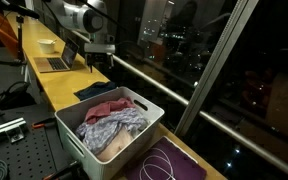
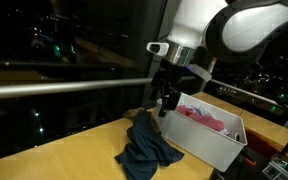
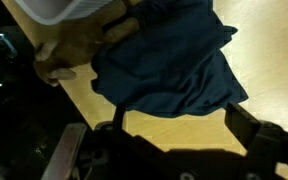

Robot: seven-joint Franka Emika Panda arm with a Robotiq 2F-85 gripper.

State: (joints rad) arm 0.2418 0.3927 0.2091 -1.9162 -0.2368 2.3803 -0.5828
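A dark blue cloth (image 2: 147,148) lies crumpled on the yellow wooden counter (image 2: 74,155) beside a white bin (image 2: 219,146). In the wrist view the cloth (image 3: 169,55) fills the upper middle, with a brown stuffed toy next to it. My gripper (image 2: 164,100) hangs just above the blue cloth, fingers spread apart and empty. In the wrist view the open fingers (image 3: 179,135) frame bare counter below the cloth. In an exterior view the gripper (image 1: 100,58) is right beside the bin (image 1: 109,150).
The white bin holds red, pink and patterned clothes (image 1: 112,120). A metal railing (image 2: 54,87) and dark window run behind the counter. A laptop (image 1: 56,62) and a bowl (image 1: 46,44) sit further along the counter. White cables (image 1: 164,165) lie on a purple mat.
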